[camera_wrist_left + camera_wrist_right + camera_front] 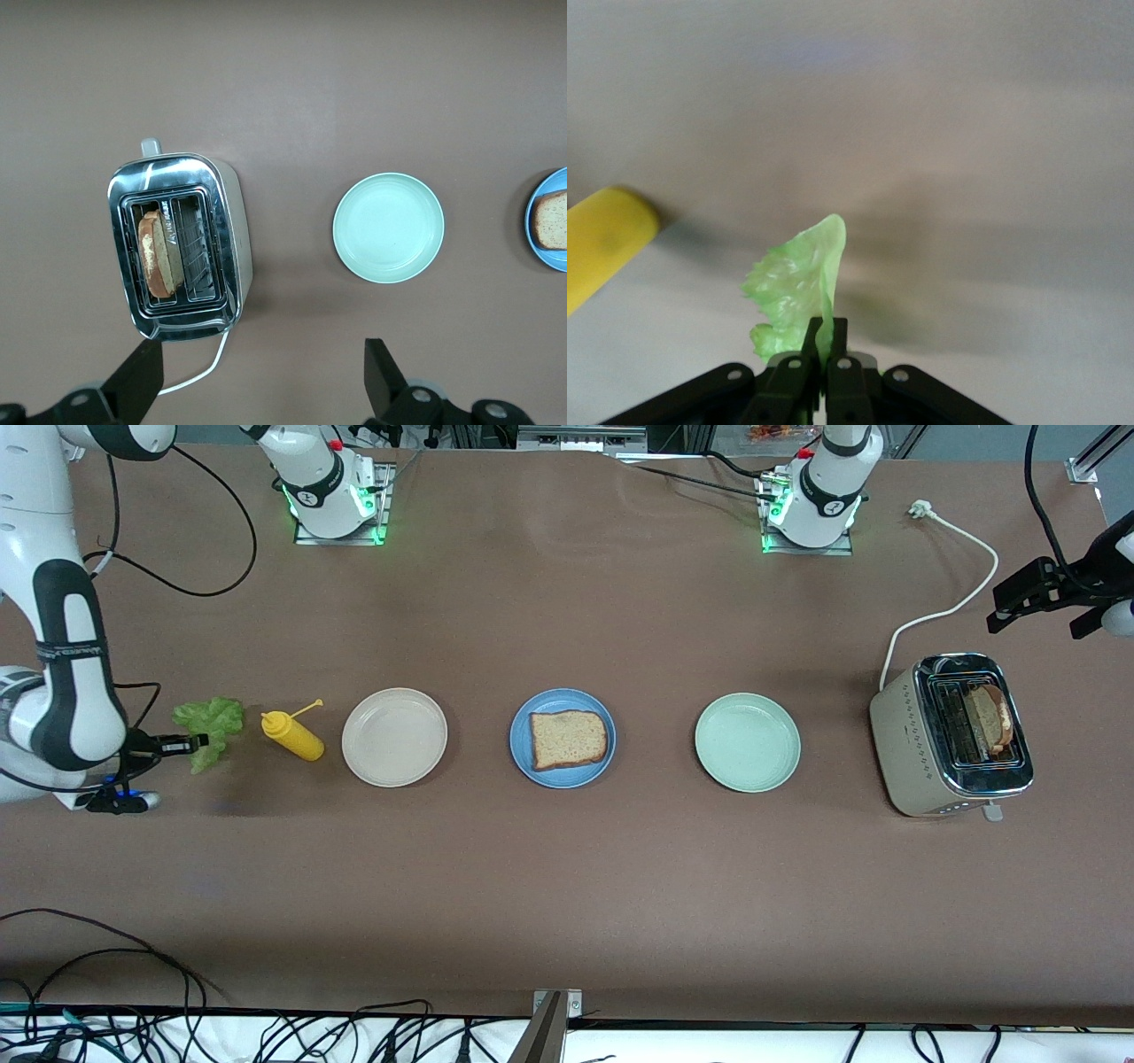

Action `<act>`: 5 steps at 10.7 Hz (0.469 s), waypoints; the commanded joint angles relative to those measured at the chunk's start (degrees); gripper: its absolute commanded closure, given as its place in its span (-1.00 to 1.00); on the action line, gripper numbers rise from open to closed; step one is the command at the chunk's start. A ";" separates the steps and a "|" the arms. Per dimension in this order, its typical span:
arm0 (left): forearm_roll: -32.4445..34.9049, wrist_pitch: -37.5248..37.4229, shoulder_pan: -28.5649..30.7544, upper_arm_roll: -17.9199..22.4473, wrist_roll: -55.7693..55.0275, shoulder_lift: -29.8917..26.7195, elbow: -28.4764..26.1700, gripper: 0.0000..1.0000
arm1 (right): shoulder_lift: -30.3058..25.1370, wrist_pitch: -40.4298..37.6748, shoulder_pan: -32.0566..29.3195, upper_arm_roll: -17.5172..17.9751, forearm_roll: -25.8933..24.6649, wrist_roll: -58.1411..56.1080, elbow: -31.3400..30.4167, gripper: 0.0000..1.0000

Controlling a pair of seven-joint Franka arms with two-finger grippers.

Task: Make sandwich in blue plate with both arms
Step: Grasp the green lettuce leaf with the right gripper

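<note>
A blue plate (523, 737) lies mid-table with one square bread slice (568, 739) flat on it. Another bread slice (988, 720) stands in a slot of the toaster (912, 744) at the left arm's end. At the right arm's end, my right gripper (199, 740) is shut on a ruffled green lettuce leaf (211, 724). In the right wrist view the lettuce leaf (799, 283) sticks out from between the pinched fingers of the right gripper (826, 329). My left gripper (1032, 607) hangs open above the table beside the toaster (232, 232), with nothing between the fingers of the left gripper (261, 363).
A yellow squeeze bottle (295, 735) lies beside the lettuce, then a beige plate (394, 737). A pale green plate (747, 742) sits between the blue plate and the toaster. The toaster's white cord (957, 607) runs toward the left arm's base.
</note>
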 commanded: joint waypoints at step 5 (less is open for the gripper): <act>-1.13 -0.22 0.56 0.00 0.60 1.58 2.26 -1.00 | -0.91 -24.03 -0.72 0.88 1.18 -1.11 12.26 1.00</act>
